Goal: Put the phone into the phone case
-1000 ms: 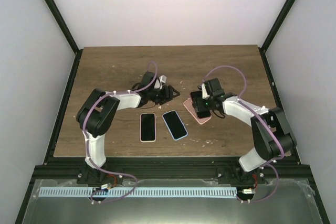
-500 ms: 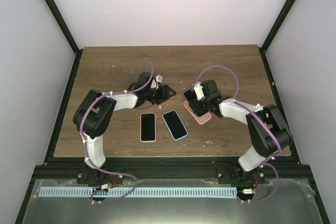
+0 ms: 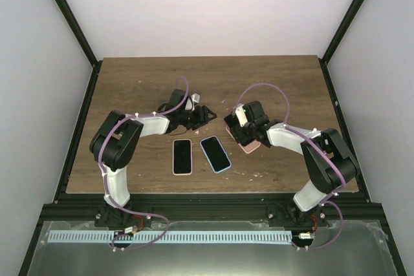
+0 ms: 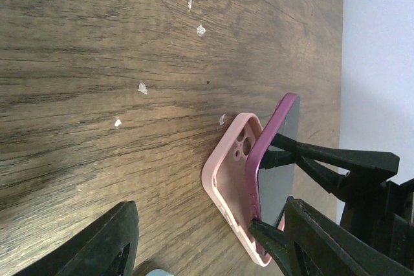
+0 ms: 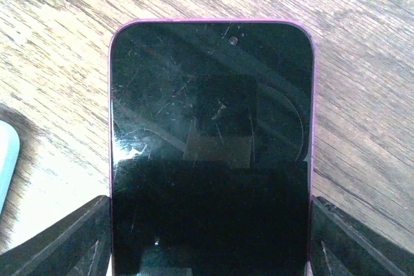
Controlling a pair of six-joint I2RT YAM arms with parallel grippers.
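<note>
My right gripper (image 3: 244,128) clamps the purple phone (image 5: 210,127), tilted over the pink case (image 4: 226,182). The left gripper (image 4: 207,247) gapes. I'd press it flat next.

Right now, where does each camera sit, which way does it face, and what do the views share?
Top external: above and behind the bases, looking down on the table; left arm and right arm show whole.
Left wrist: low over the wood, facing the pink case and the tilted purple phone; its own open jaws frame the bottom.
Right wrist: looking straight at the phone's screen; its own jaws clamp both edges.
Shared: both wrist views show the purple phone.
</note>
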